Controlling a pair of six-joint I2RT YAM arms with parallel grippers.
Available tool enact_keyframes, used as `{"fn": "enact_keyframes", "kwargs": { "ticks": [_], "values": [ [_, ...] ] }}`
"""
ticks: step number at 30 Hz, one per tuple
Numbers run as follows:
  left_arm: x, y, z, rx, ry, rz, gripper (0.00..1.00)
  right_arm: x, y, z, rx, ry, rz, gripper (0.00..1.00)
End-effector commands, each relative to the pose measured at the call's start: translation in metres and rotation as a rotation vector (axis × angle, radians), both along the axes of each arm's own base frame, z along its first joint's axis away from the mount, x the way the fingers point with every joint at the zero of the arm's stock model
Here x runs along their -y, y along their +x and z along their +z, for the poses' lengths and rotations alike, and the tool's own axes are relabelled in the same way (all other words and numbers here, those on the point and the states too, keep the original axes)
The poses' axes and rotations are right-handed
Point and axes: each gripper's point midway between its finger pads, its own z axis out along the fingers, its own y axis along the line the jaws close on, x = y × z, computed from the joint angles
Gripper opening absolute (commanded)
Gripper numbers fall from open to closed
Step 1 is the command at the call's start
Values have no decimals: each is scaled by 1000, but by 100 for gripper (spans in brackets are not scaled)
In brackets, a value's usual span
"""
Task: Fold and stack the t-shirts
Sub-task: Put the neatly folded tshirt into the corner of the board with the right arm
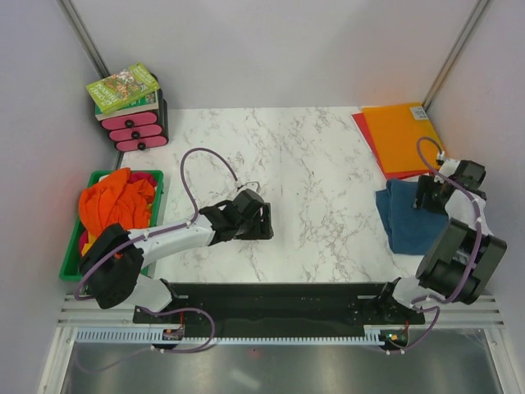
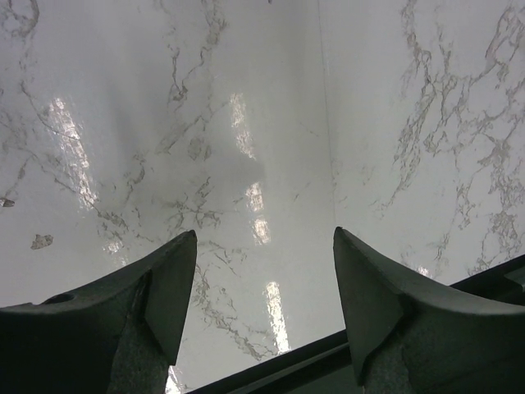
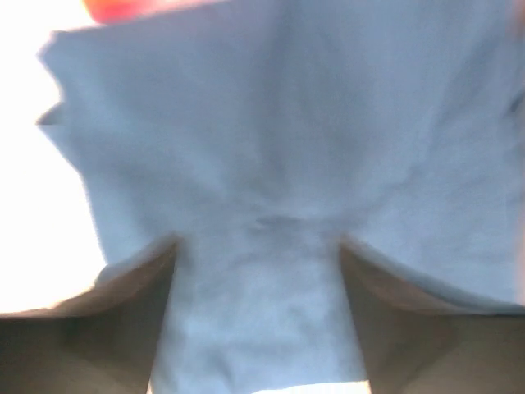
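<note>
A folded dark teal-blue t-shirt [image 1: 404,217] lies at the right edge of the marble table [image 1: 312,164]. My right gripper [image 1: 428,194] hovers over its far right part. In the right wrist view the gripper [image 3: 258,246] is open, its jaws wide apart, and the blue cloth [image 3: 271,139] fills the view under and between them. Bright orange t-shirts [image 1: 115,203] lie heaped in a green bin [image 1: 156,176] at the left. My left gripper [image 1: 264,220] is open and empty over bare marble near the middle; in the left wrist view [image 2: 264,234] only the tabletop shows between its fingers.
Flat orange and red folders [image 1: 398,135] lie at the back right, just behind the blue shirt. A book [image 1: 123,88] rests on a pink and black drawer unit [image 1: 135,130] at the back left. Grey walls close in both sides.
</note>
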Motion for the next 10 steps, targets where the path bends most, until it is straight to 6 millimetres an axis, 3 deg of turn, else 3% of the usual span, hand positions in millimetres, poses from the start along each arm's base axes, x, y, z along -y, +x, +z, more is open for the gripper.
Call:
{"fn": "enact_keyframes", "kwargs": {
  "ticks": [1, 3, 5, 10],
  "values": [
    [6, 6, 19, 55, -41, 21, 76, -39, 22, 107, 343, 47, 141, 98],
    [5, 5, 20, 58, -35, 25, 76, -57, 18, 141, 418, 63, 184, 98],
    [3, 0, 17, 46, -19, 28, 76, -73, 9, 159, 447, 69, 224, 98],
    [-1, -10, 11, 23, 21, 50, 73, -105, -5, 174, 482, 77, 309, 98]
  ]
}}
